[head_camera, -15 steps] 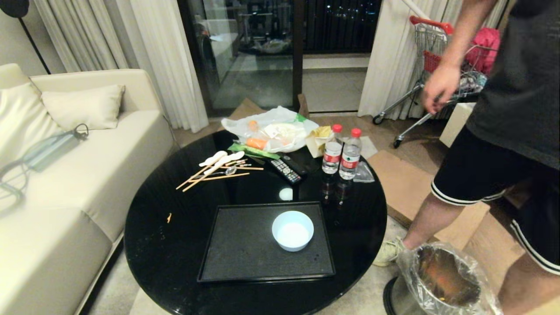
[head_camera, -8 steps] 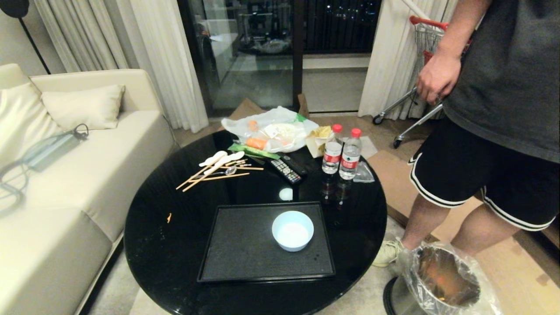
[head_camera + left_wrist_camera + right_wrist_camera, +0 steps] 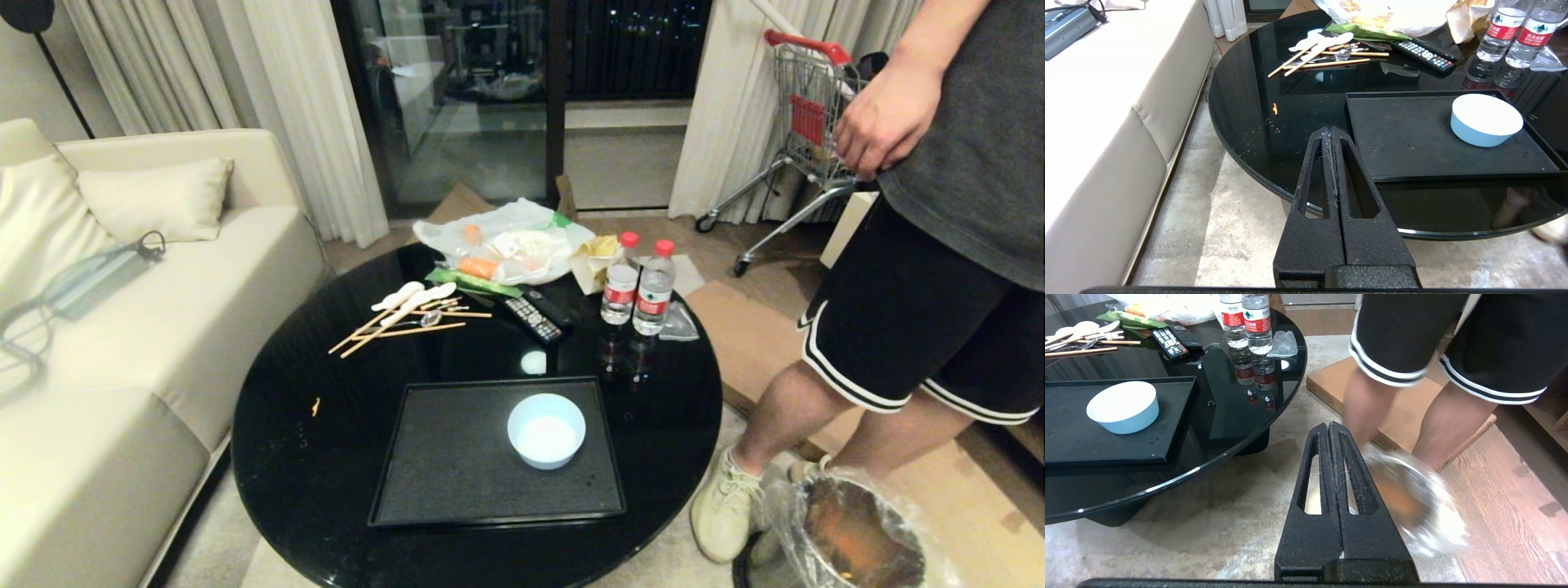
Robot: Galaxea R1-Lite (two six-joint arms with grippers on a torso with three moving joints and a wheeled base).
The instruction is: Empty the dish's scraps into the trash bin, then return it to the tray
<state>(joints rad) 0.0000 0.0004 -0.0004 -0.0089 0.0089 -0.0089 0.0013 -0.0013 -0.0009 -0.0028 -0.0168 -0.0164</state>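
Note:
The dish (image 3: 546,430) (image 3: 1486,119) (image 3: 1122,407), a small light-blue bowl, stands upright on the right part of the black tray (image 3: 457,465) (image 3: 1412,139) (image 3: 1069,441); its inside shows plain white and no scraps show in it. The metal trash bin (image 3: 857,543) (image 3: 1412,494) with its clear bag stands on the floor right of the table, orange bits inside. My left gripper (image 3: 1330,130) is shut and empty before the table's near edge, left of the tray. My right gripper (image 3: 1329,424) is shut and empty above the carpet between table and bin. Neither arm shows in the head view.
A person stands right of the table, one shoe (image 3: 722,510) against the bin. Two water bottles (image 3: 637,286), a remote (image 3: 535,318), chopsticks and spoons (image 3: 408,314) and a food bag (image 3: 506,245) crowd the table's far half. Sofa (image 3: 122,327) at left, cardboard (image 3: 751,343) on the floor.
The person has shifted stance and a shoe now rests by the bin, which has slid a little to the right. Dish, tray and both grippers have stayed still.

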